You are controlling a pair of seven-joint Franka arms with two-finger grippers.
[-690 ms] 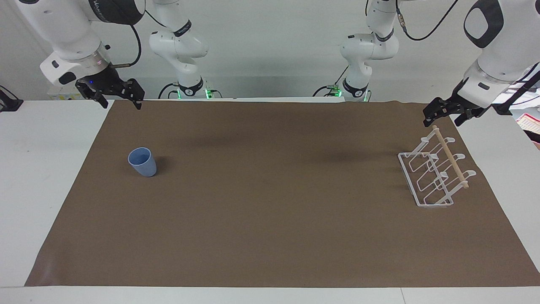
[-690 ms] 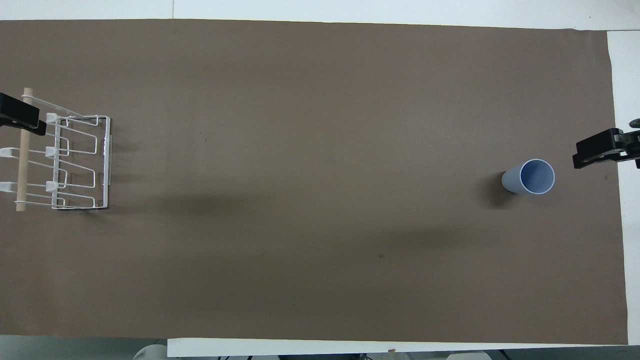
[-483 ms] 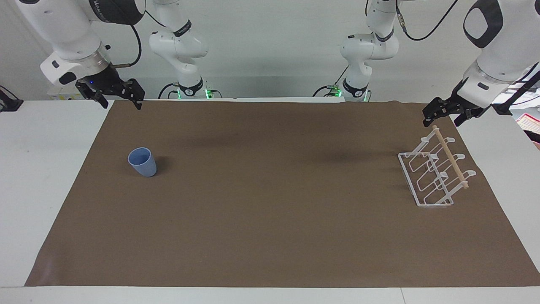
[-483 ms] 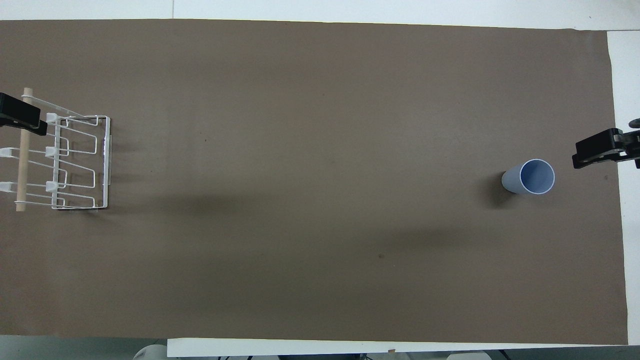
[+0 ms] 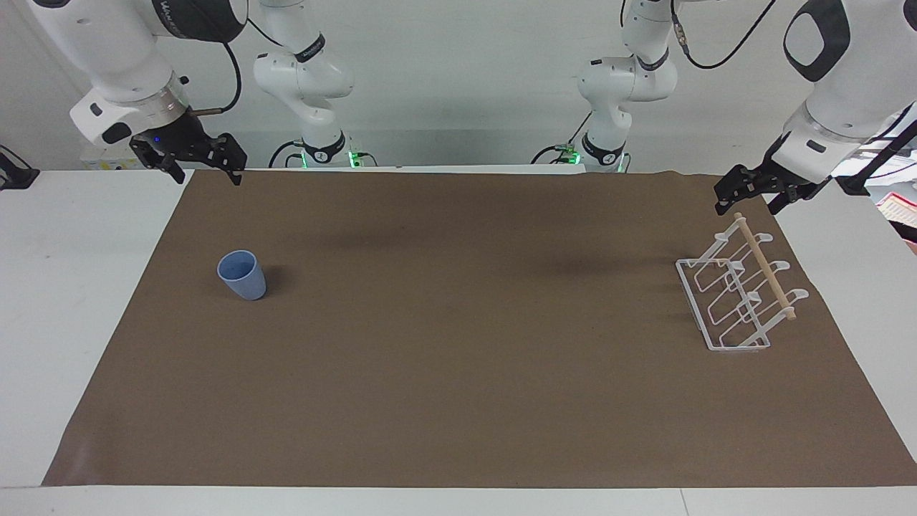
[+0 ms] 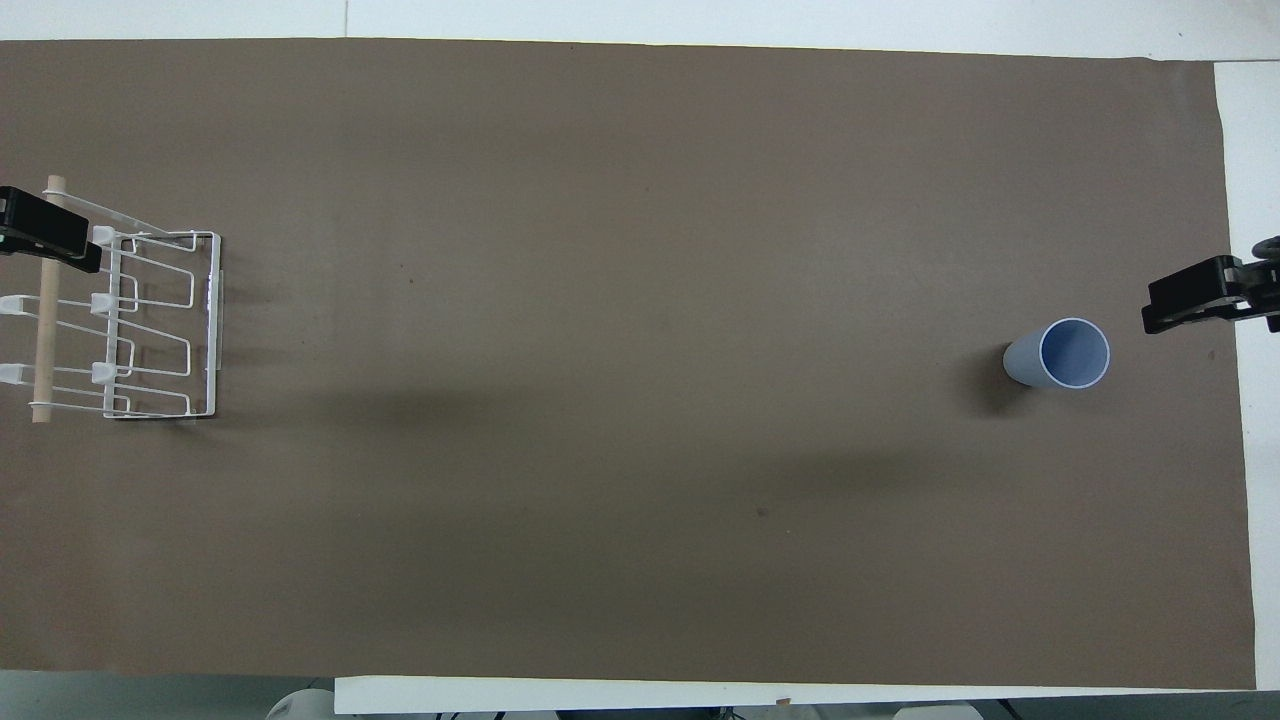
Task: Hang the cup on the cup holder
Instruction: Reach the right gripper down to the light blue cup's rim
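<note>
Facing view: nothing of the task appears done yet. The cup point(image 5: 241, 275) stands upright, mouth up, on the brown mat point(image 5: 458, 401) that covers the surface point(image 5: 64, 287), at about 9 o'clock from the mat's middle, toward the right arm's end. The right gripper point(image 5: 200, 166) hangs in the air at roughly 11 o'clock from the cup, over the mat's edge, well apart from it; its fingers are spread and it holds nothing. The cup holder point(image 5: 738, 290) sits at about 3 o'clock, toward the left arm's end, every prong bare. The left gripper point(image 5: 745, 199) is raised over the end of the holder's wooden dowel point(image 5: 765, 266) that lies closer to the robots, at about 12 o'clock from the rack; its fingers also look parted and empty, and it seems not to touch the rack.

Overhead view: the cup point(image 6: 1062, 355) shows its open mouth at about 3 o'clock, with the right gripper point(image 6: 1195, 297) at about 2 o'clock from it, at the mat's border. The cup holder point(image 6: 150, 325) lies at 9 o'clock, and the left gripper point(image 6: 45, 232) covers part of the dowel's end from above.

By my judgement everything remains: reaching the cup, grasping it, carrying it the length of the mat, turning it over and setting it on a prong.
</note>
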